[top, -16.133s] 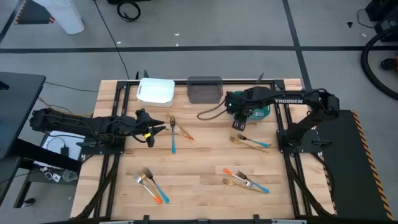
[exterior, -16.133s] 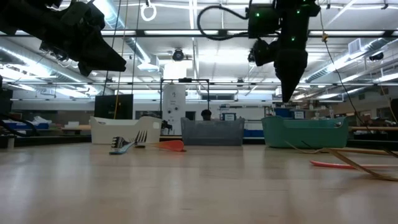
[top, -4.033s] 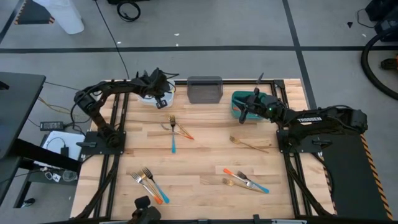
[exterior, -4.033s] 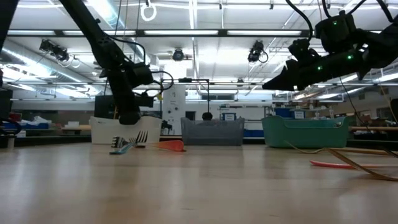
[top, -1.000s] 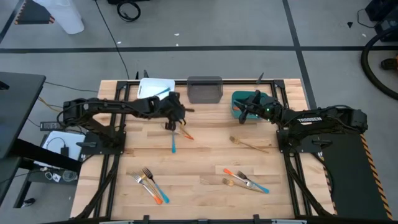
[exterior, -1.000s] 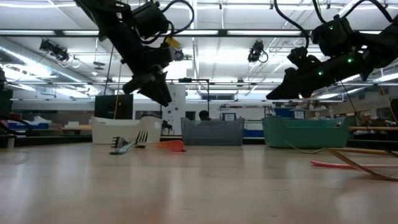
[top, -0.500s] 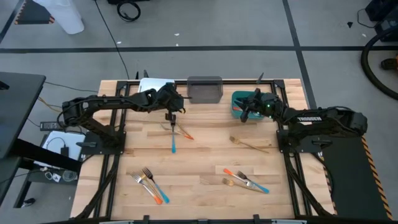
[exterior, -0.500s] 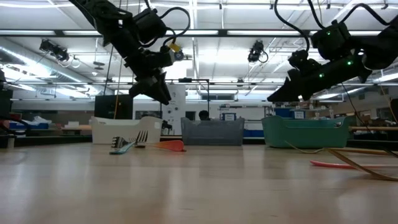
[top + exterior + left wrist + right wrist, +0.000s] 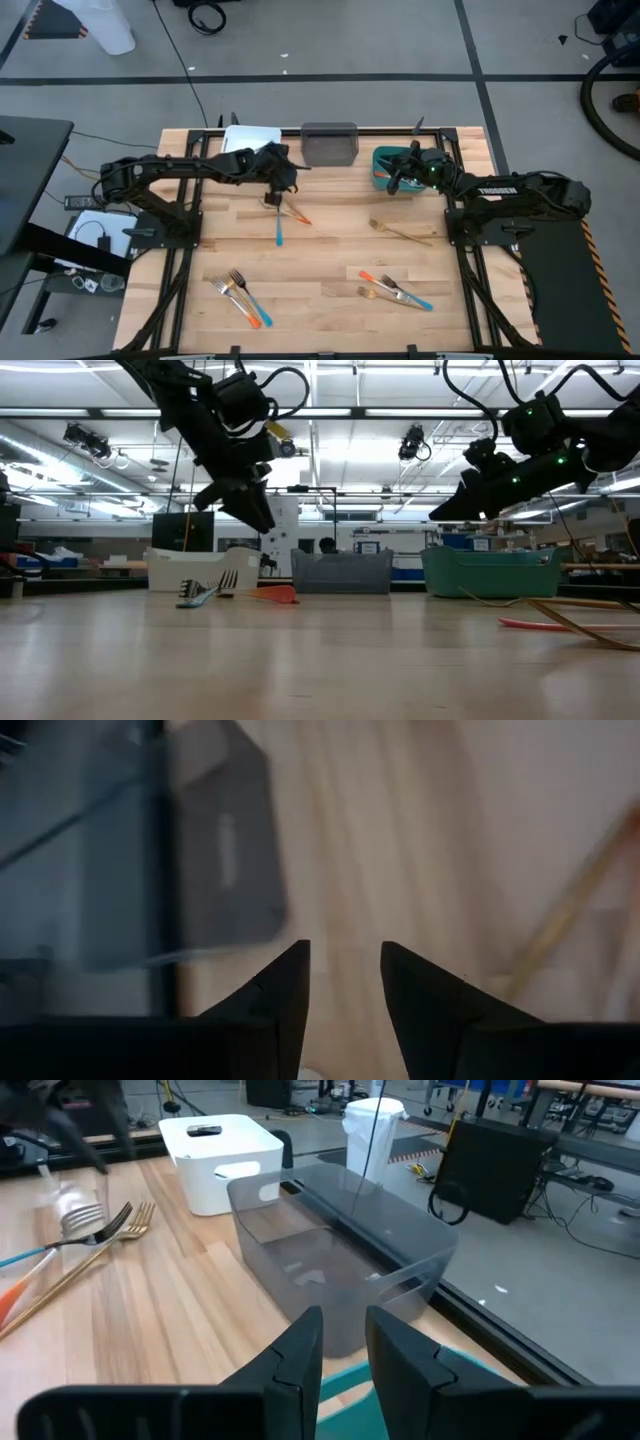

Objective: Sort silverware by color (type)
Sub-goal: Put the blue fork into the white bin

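A: Wooden table [image 9: 330, 255], high view: left gripper [image 9: 279, 180] hangs just above forks [image 9: 281, 212], handles running toward the near edge.
B: Left wrist: jaws apart, empty. Right gripper [image 9: 343, 1342], over teal bin [image 9: 385, 160], likewise empty and farther away.

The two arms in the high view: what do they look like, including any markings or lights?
Both arms are dark, slim and jointed, ending in tapered black fingers. The right arm carries white TROSSEN lettering and small green lights near its gripper. The left arm shows a yellow tag near its gripper and looping black cables.
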